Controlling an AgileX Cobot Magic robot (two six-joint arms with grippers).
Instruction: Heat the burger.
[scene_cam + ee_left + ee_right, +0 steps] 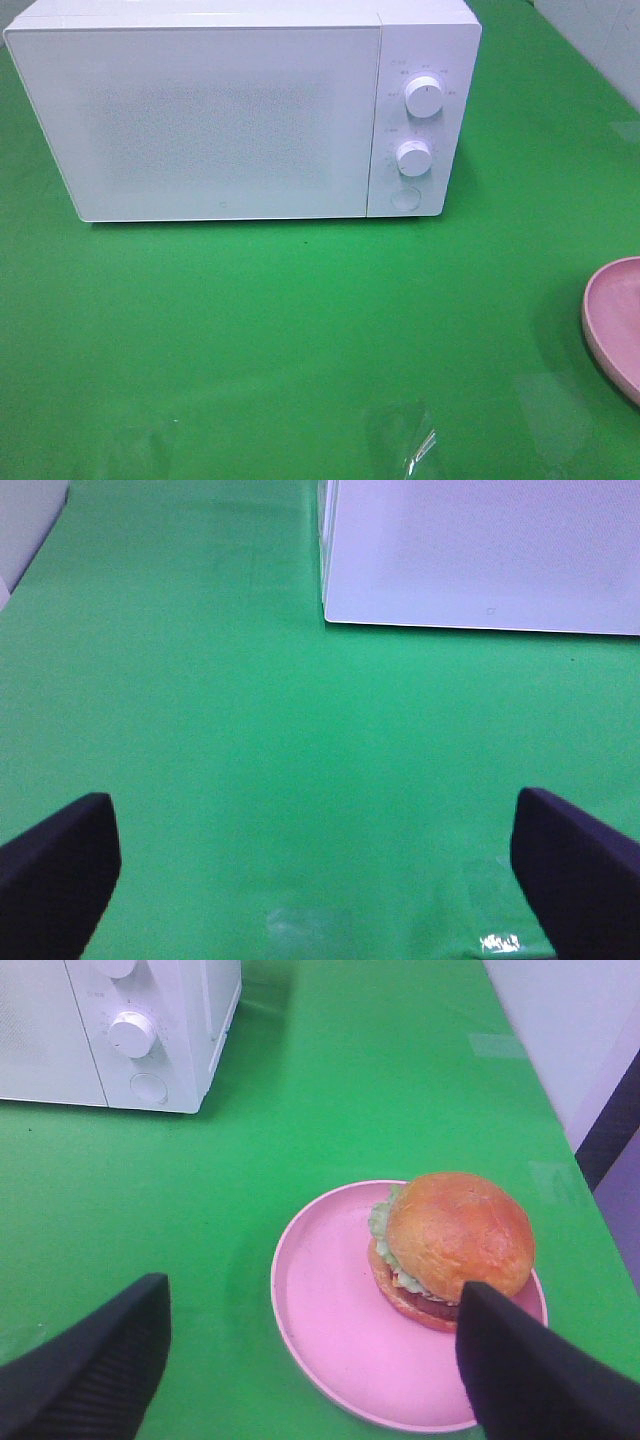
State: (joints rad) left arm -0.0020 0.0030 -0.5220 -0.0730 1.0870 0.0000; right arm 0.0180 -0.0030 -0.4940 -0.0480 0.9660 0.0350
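The burger [455,1245], with a glossy golden-brown bun, green lettuce and red filling, sits on a pink round dish [330,1330] in the right wrist view. Only the dish's edge [615,320] shows at the right border of the exterior high view; the burger is out of view there. The white microwave [240,110] stands at the back with its door shut. My right gripper [310,1360] is open, its dark fingers [530,1375] spread above the dish, one close to the burger. My left gripper [320,870] is open and empty over bare green table. Neither gripper shows in the exterior high view.
The microwave has two round knobs [425,97] and a round button [405,197] on its right panel. A green cloth [300,330] covers the table. A pale wall [570,1030] runs along the table's right edge.
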